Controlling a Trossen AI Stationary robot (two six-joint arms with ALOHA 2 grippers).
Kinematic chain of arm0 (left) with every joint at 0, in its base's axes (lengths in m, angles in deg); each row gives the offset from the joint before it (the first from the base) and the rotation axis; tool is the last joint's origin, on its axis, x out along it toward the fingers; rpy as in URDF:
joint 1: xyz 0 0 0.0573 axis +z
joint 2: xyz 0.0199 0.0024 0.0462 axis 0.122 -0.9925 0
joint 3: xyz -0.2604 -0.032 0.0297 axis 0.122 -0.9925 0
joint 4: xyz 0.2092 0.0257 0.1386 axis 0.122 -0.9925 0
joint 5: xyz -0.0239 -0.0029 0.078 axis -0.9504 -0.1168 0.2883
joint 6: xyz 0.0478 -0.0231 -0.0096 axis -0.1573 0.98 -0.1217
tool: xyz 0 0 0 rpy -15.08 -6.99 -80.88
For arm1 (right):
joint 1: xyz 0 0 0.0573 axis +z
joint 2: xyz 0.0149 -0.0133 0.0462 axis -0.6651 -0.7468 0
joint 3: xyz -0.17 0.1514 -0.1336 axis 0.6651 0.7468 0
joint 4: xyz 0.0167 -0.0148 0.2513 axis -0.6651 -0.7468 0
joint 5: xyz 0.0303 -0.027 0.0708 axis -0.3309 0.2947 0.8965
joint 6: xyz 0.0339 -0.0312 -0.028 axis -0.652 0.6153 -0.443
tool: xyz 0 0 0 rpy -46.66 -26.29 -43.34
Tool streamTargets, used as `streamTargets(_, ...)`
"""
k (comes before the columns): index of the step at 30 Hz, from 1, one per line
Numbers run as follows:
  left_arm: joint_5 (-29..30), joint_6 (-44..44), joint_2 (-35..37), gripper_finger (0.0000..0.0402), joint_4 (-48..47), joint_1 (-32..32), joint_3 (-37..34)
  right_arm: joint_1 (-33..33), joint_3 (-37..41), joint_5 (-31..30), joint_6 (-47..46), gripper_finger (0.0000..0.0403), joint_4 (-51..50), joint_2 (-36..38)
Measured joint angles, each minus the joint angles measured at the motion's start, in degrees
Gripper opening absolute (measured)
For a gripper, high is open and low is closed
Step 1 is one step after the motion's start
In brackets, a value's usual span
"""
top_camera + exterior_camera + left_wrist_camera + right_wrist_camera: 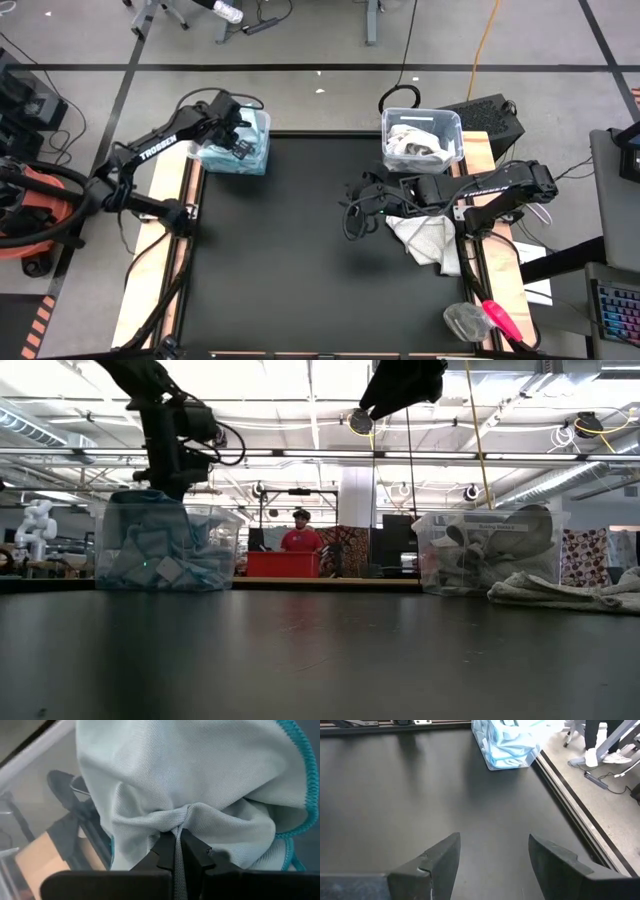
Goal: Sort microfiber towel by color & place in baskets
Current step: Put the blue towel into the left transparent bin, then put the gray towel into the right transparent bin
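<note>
Pinched between the closed fingers (172,852) of the left claw (177,851) is a fold of pale blue towel (200,785) with a teal stitched edge — the cloth bunches at the tips and fills nearly all of the left wrist view. From above, that claw (236,138) hangs over the left basket (250,160) at the worktop's far left corner, and the low view shows this clear bin (165,550) packed with pale blue towels.

Right claw (494,851): fingers spread apart with nothing between them, only bare black worktop (420,795) beneath. It hovers near the worktop's middle, right of centre (358,205), well apart from both bins. Just beside its arm, a crumpled white towel (428,238) lies on the mat near the right edge. Beyond it, the right basket (455,130) stands at the far right corner with white and grey towels inside.

Near the front right corner, off the mat, lie a red-handled tool (500,318) and a clear bag (465,320). In the room behind, a person in a red top (300,538) stands far off.
</note>
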Motion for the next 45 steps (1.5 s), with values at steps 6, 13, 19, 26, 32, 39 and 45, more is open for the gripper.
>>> streamTargets(6, -3.16, -0.07, -2.74, 0.0033, -0.69, 1.8, 0.0, 0.0, -0.01, -0.04, -0.55, 0.0226, 0.07, 0.0)
streamTargets(13, -3.92, -0.09, -5.38, 0.0052, -1.47, 2.17, 0.0, 0.0, -0.01, -0.07, -1.49, 0.0226, -0.53, 0.0)
streamTargets(19, -3.92, -0.09, -5.8, 0.0077, -1.19, 2.17, 0.0, 0.0, -0.02, -0.07, -1.51, 0.0226, -1.15, 0.0)
streamTargets(26, -6.12, -0.04, -5.69, 0.0122, -1.78, 2.17, 0.0, 0.0, -0.02, -0.46, -1.49, 0.0226, -2.5, 0.0)
streamTargets(32, -8.24, -0.02, -5.17, 0.0137, -3.41, 2.11, 1.44, 0.0, -0.01, -0.47, -1.39, 0.0226, -3.19, 0.09)
streamTargets(39, -9.46, -0.07, -5.11, 0.0138, -9.03, 2.06, 7.57, -0.35, 0.0, -0.46, -0.42, 0.0226, -3.92, 2.2)
streamTargets(45, -10.45, -0.5, -3.74, 0.0138, -12.5, 1.89, 12.96, -1.91, 0.0, -0.48, -0.08, 0.0226, -6.44, 5.98)
